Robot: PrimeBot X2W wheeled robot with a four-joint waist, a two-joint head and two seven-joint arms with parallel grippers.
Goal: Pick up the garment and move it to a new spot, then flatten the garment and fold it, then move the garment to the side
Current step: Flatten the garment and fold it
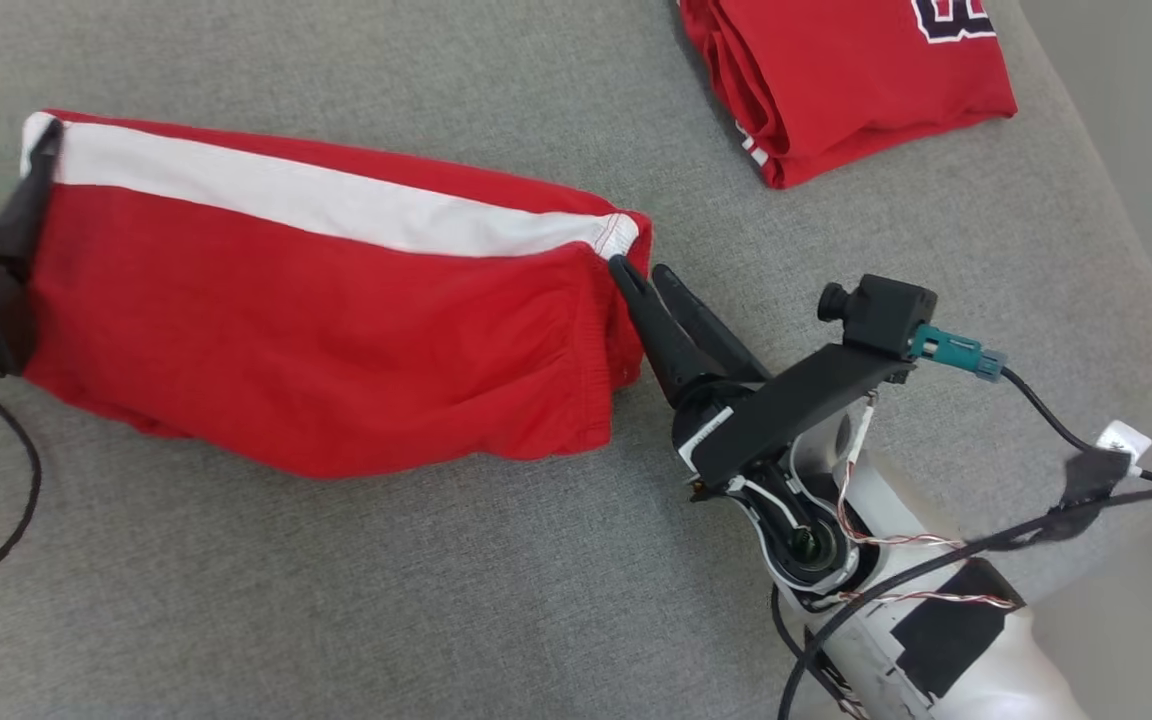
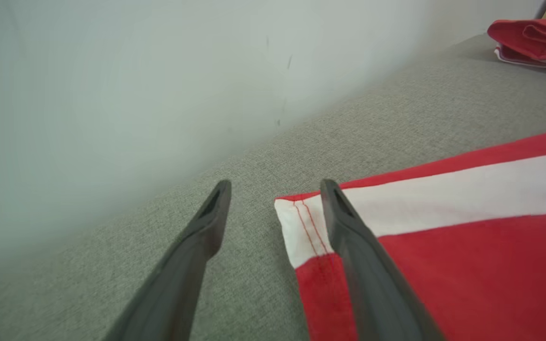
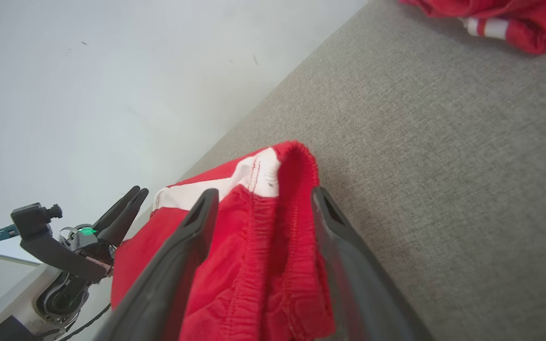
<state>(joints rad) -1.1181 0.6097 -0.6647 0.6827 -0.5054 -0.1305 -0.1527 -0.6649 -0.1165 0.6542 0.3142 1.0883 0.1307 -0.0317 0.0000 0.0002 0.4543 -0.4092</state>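
Red garment [image 1: 316,330]: smooth cloth, white side stripe, gathered elastic waistband, lying flat on grey woven surface [image 1: 436,580]. Left gripper [image 2: 275,187] at hem corner, fingers spread, gripping nothing. Right gripper [image 1: 641,270] at waistband end, fingers spread astride bunched elastic, not clamped. Folded red jersey [image 1: 836,80] well beyond waistband end. Bare surface along near edge of garment.

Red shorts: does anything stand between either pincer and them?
Nothing visible does. The right pincer straddles the waistband end of the shorts; the left pincer has one finger over their striped hem corner. The folded red garment lies apart on the sofa.
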